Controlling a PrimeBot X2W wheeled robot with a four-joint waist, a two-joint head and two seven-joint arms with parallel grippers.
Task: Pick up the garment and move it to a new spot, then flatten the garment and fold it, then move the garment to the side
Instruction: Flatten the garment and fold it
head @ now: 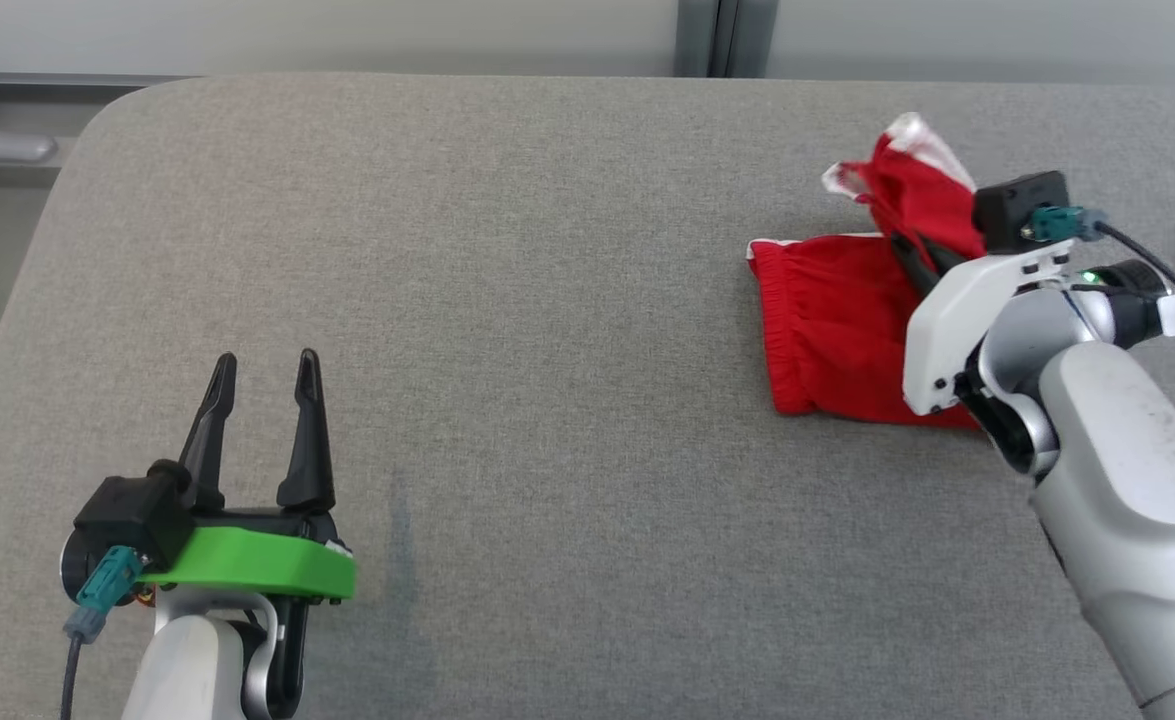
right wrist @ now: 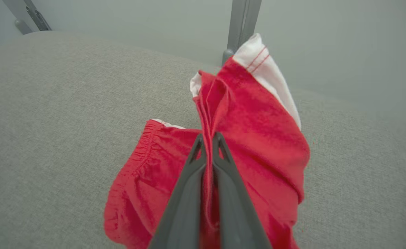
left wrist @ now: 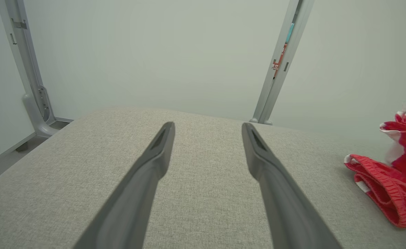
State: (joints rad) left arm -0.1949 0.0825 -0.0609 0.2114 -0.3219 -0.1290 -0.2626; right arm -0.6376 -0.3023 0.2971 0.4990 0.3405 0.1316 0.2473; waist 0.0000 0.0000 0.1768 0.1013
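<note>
Jaws of my right gripper [right wrist: 208, 138] pinch the garment [right wrist: 258, 138]; left gripper [left wrist: 208, 125] gapes. Pickup, seemingly; next, let go.

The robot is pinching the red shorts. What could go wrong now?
The right gripper pinches only a thin fold of the red cloth shorts with white trim, so they might slip out when lifted. Most of the cloth lies folded on the grey fabric table, so dragging could crumple it. The left gripper hangs open far away, so it probably cannot catch a slip.
</note>
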